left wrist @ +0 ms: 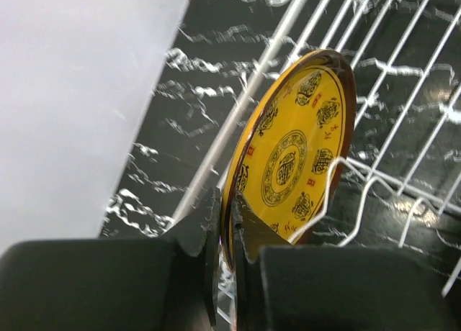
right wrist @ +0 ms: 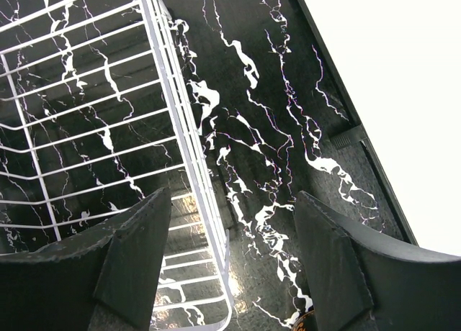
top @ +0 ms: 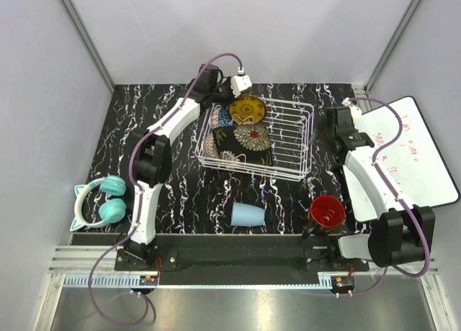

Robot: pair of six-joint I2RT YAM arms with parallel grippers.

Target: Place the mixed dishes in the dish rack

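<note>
The white wire dish rack stands mid-table. My left gripper is shut on the rim of the yellow ornate plate, which stands on edge at the rack's back left corner. In the left wrist view the plate rises from between the closed fingers, behind a tine. The black square floral plate and a blue patterned bowl lie in the rack. The light-blue cup lies on its side near the front. The red-inside mug stands front right. My right gripper is open and holds nothing, just right of the rack.
Teal headphones lie at the front left. A whiteboard covers the right side; in the right wrist view its edge runs past the rack's side wire. Grey walls close off the back and both sides.
</note>
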